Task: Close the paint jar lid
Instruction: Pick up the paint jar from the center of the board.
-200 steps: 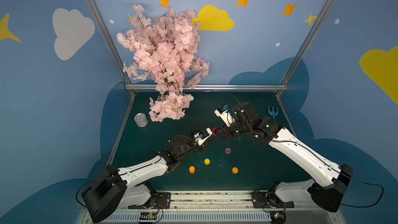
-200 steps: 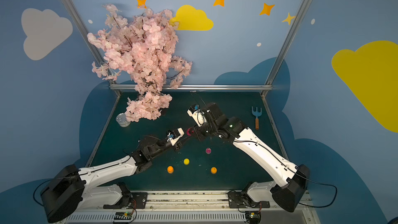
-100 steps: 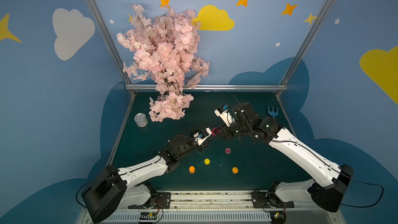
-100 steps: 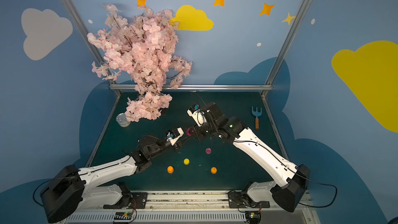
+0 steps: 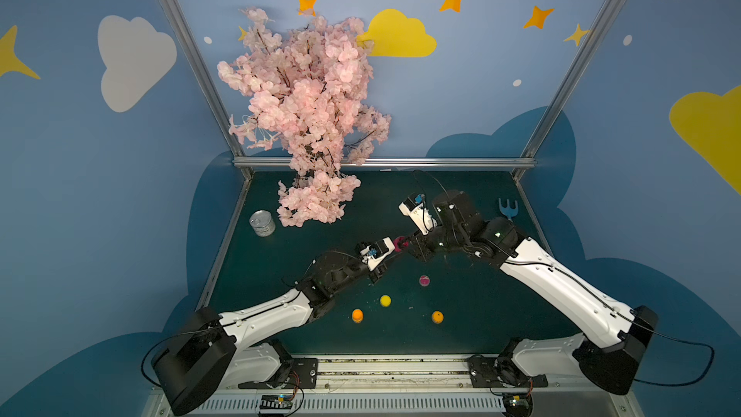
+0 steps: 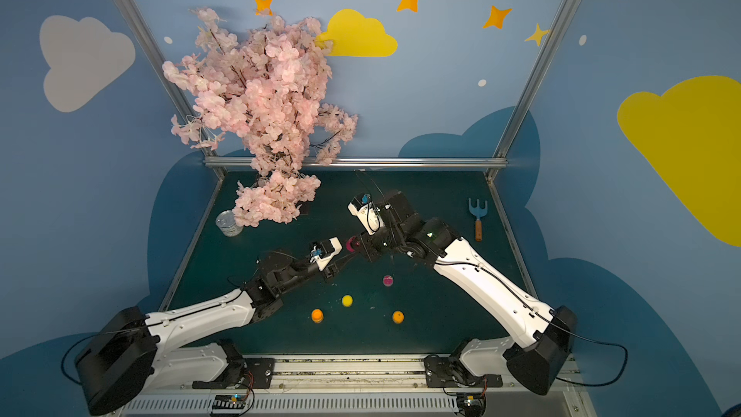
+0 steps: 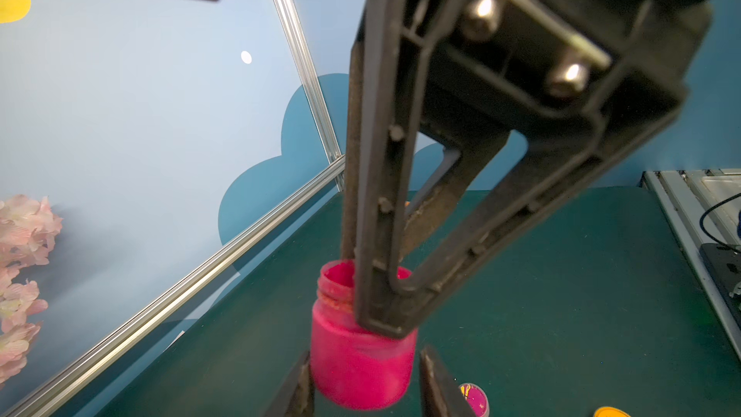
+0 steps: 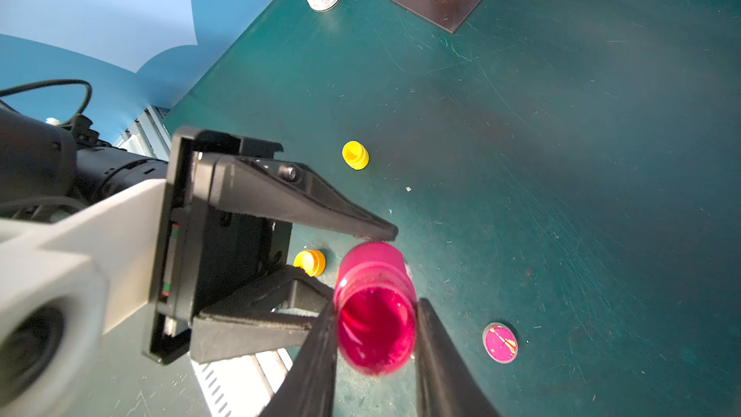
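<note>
Paint jar: held tilted and uncapped at mid-table, between both grippers.
Right wrist view alone: the open mouth is seen, coated pink inside.
Left wrist view alone: the threaded neck is shown.
Both top views: only a pink speck is given.
Right gripper: clamped on the jar's neck.
Left gripper: fingers are set round the jar's base; the grip cannot be told.
Lid: laid on the table, near-right of the jar, apart.

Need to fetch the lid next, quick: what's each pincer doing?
Left pincer: closed on the pink paint jar, at its base.
Right pincer: closed on the same jar, near its open mouth.
</note>
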Robot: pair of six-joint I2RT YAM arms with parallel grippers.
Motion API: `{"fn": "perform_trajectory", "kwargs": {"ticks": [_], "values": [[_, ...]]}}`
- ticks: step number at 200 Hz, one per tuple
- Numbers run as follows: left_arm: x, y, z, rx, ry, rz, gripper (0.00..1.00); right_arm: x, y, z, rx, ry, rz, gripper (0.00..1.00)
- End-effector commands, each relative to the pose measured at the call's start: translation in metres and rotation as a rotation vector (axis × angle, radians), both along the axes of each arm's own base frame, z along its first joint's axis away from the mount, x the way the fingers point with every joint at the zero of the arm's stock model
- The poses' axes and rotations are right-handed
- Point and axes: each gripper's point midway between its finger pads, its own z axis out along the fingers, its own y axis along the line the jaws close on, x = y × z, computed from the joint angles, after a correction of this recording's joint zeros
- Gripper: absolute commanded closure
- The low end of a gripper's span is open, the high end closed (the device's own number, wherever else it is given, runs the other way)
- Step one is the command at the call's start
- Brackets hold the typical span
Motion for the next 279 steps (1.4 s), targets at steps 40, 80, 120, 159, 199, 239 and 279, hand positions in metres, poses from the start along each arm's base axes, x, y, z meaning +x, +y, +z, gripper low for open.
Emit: {"fn": "perform_trajectory", "kwargs": {"ticks": [40,80,120,159,199,239,279], "values": [[0.003,-0.003,0.021,-0.045,-0.024,-0.005,0.62,0.002,0.004,-0.001,0.020,0.003,0.000,0.69],[0.004,-0.004,0.021,-0.048,-0.024,-0.007,0.69,0.003,0.006,-0.001,0.024,0.004,-0.002,0.69],[0.001,-0.004,0.019,-0.051,-0.020,-0.019,0.76,0.004,0.007,-0.006,0.019,0.011,-0.001,0.68],[0.003,-0.001,0.012,-0.012,-0.004,0.007,0.79,0.008,0.001,-0.003,0.010,-0.013,-0.027,0.47],[0.012,0.012,-0.005,0.015,0.023,0.078,0.79,0.006,-0.022,0.002,-0.025,-0.046,-0.080,0.33],[0.012,0.030,-0.015,0.032,0.046,0.113,0.78,-0.006,-0.065,-0.001,-0.047,-0.052,-0.186,0.30],[-0.009,0.048,-0.011,0.048,0.056,0.082,0.77,-0.005,-0.104,-0.054,-0.169,0.031,-0.313,0.38]]}}
